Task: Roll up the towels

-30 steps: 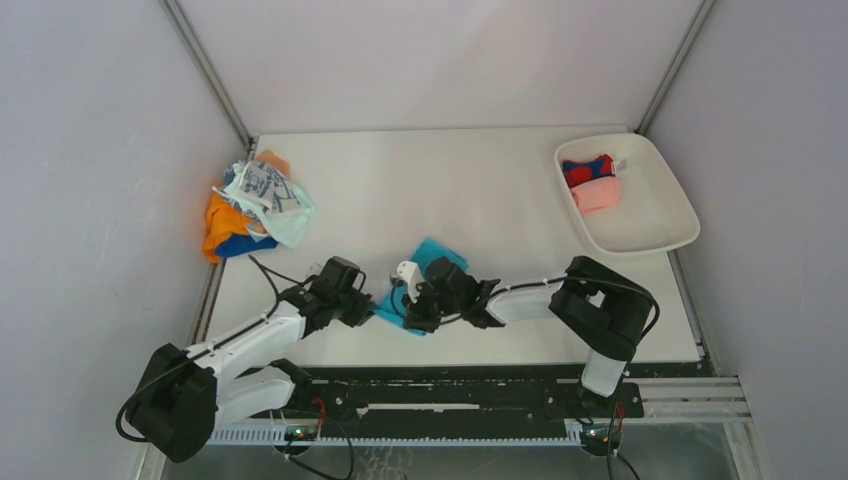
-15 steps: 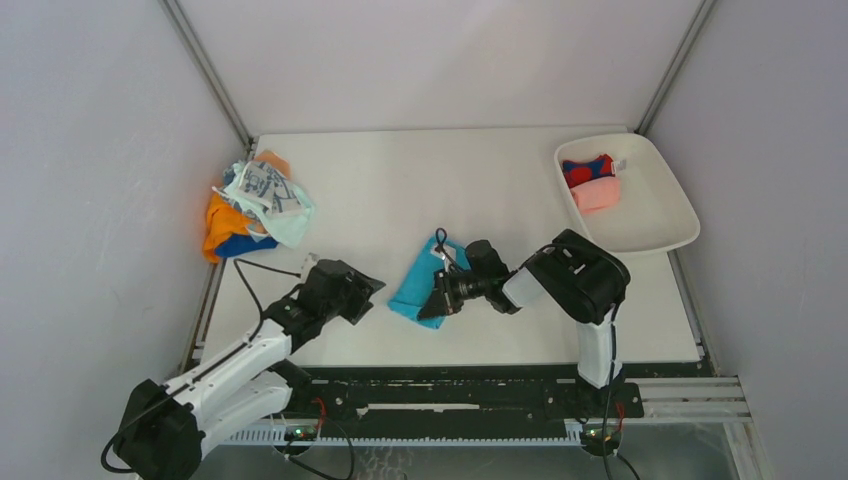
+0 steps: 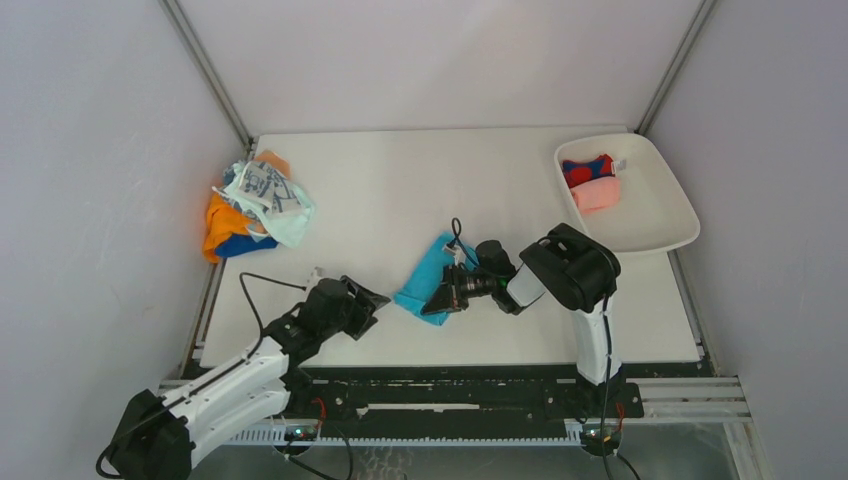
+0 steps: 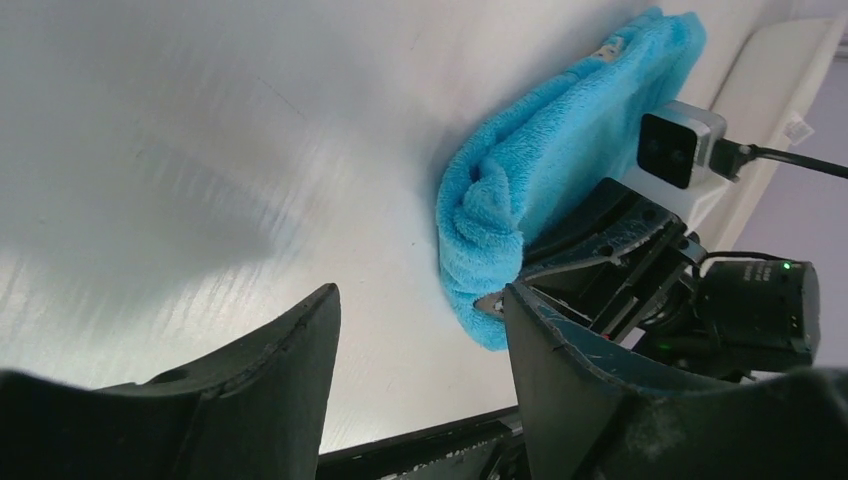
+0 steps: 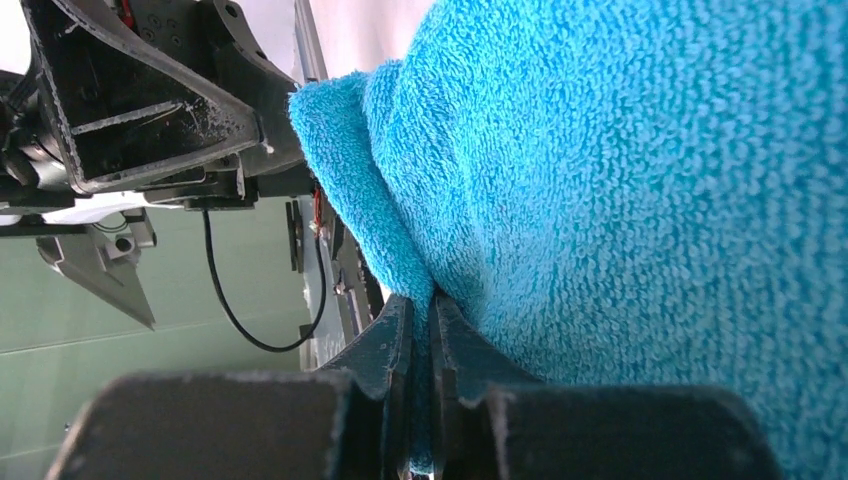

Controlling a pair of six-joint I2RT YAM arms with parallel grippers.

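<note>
Right tool (image 5: 428, 305) pinching blue towel (image 5: 640, 180) fold, clear only at wrist, left tool (image 4: 420, 300) spread, empty

The blue towel (image 3: 426, 276) has its near end covered by the right gripper (image 3: 437, 302) in the overhead view. In the right wrist view it overruns the top and right borders. The left gripper (image 4: 418, 300) has its finger bases cut off by the lower border. The tray (image 4: 770, 90) shows only as a strip there. In the towel pile (image 3: 255, 205) at the left edge of the counter (image 3: 420, 180), the pieces overlap and the count is indeterminable.
</note>
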